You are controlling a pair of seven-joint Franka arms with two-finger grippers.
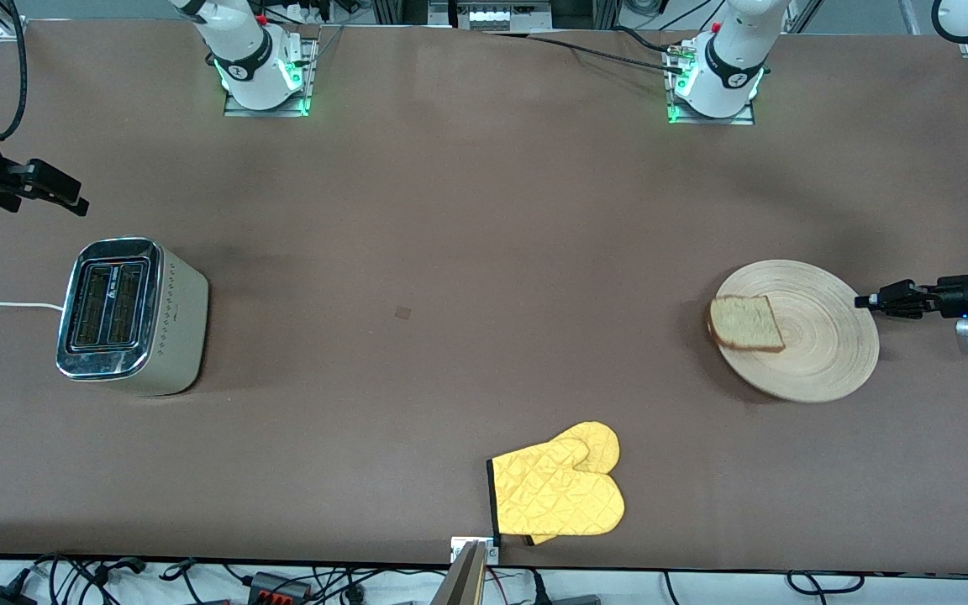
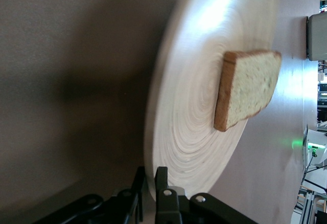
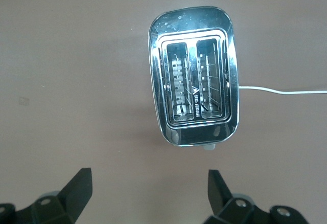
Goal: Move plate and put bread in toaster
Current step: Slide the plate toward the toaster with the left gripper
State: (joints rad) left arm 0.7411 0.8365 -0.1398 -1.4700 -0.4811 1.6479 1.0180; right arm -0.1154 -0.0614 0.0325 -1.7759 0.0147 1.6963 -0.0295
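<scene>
The plate lies on the table near the edge at the left arm's end, and the bread lies on it, at the side of the plate that faces the middle of the table. The toaster stands well apart, near the edge at the right arm's end, with both slots empty.

The plate looks like stiff, light wood with a thin rim, so the rim is the natural place to take hold. The bread is soft and loose on it; it could slide if the plate tilts. The bread itself should be pinched gently across its flat faces or by the crust.

The left gripper is low at the plate's rim. The left wrist view shows what the front view does not: its jaws stand on both sides of the rim with only a narrow gap, though it is not clear if they already pinch it. The right gripper hangs over the table beside the toaster, jaws spread wide; only its wrist view shows inside the slots.
</scene>
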